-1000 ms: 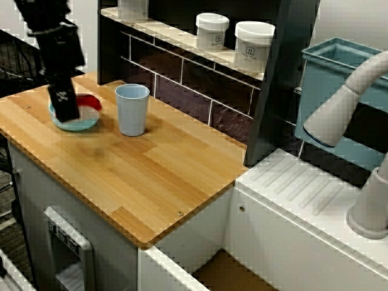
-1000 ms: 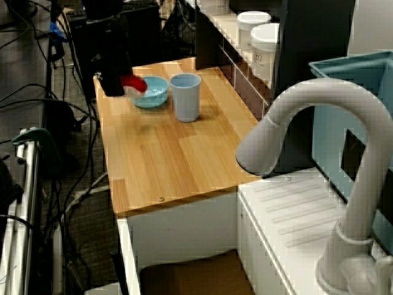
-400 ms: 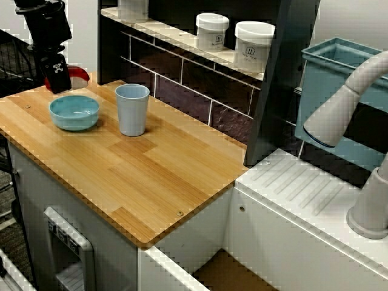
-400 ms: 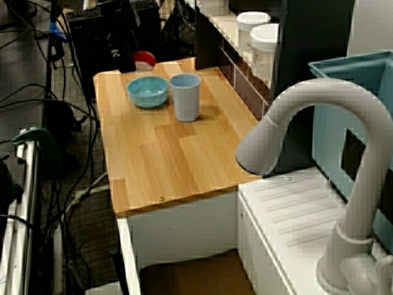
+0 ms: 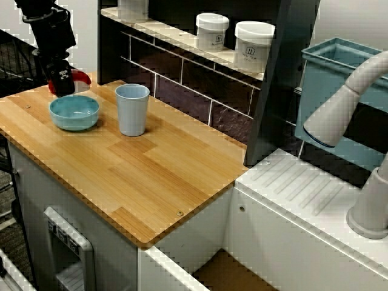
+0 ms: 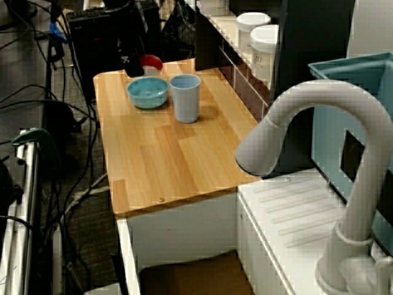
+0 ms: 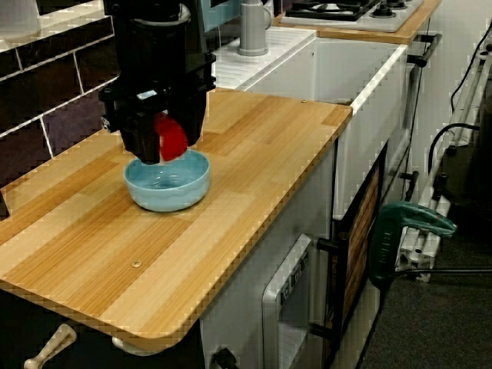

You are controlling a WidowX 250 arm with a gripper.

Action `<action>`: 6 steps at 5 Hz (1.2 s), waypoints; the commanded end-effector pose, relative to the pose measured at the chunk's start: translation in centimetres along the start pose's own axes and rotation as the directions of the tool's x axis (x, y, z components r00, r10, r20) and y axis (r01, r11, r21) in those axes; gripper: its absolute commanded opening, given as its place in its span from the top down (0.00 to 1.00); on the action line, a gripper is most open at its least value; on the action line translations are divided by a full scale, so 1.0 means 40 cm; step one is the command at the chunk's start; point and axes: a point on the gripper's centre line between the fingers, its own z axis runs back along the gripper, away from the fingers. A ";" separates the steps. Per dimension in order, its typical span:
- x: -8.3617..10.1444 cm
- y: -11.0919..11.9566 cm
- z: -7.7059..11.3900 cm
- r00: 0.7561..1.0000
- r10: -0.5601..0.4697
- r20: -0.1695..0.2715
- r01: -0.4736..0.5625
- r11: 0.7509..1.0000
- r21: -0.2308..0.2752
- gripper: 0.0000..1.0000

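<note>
- The fingers themselves were largely hidden by the black gripper (image 7: 157, 137) body, but they were seen clamped together on a red object (image 7: 171, 137), which stuck out to one side of the tip.
- In the view across the counter toward the shelf, the gripper (image 5: 60, 83) was found pointing downward with the red object (image 5: 79, 77) held at its lower end.
- The red object (image 6: 151, 61) was held above a blue bowl (image 6: 147, 92), over its opening.
- In the view from the counter's end, the red object was seen overlapping the back edge of the blue bowl (image 7: 167, 181), whose inside was shown bare.
- A blue cup (image 5: 132, 109) was stood upright just beside the blue bowl (image 5: 74, 113), apart from it and from the gripper (image 6: 132, 64).
- Both vessels were set near one end of a wooden counter (image 5: 151, 173).
- Two white jars (image 5: 212, 30) were placed on the dark shelf behind the counter.
- Beyond the counter's other end, a ribbed white drainboard (image 5: 303, 194), a pale faucet (image 6: 307, 110) and a teal bin (image 5: 339, 66) were seen, well apart from the gripper.
</note>
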 end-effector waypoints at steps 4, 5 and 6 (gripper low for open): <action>-0.013 0.022 0.001 0.999 -0.001 -0.033 0.002 1.000 0.026 0.00; -0.024 0.058 0.008 0.998 0.053 -0.033 -0.052 0.998 0.023 0.00; -0.027 0.093 0.018 0.995 0.088 -0.037 -0.086 0.995 0.055 0.00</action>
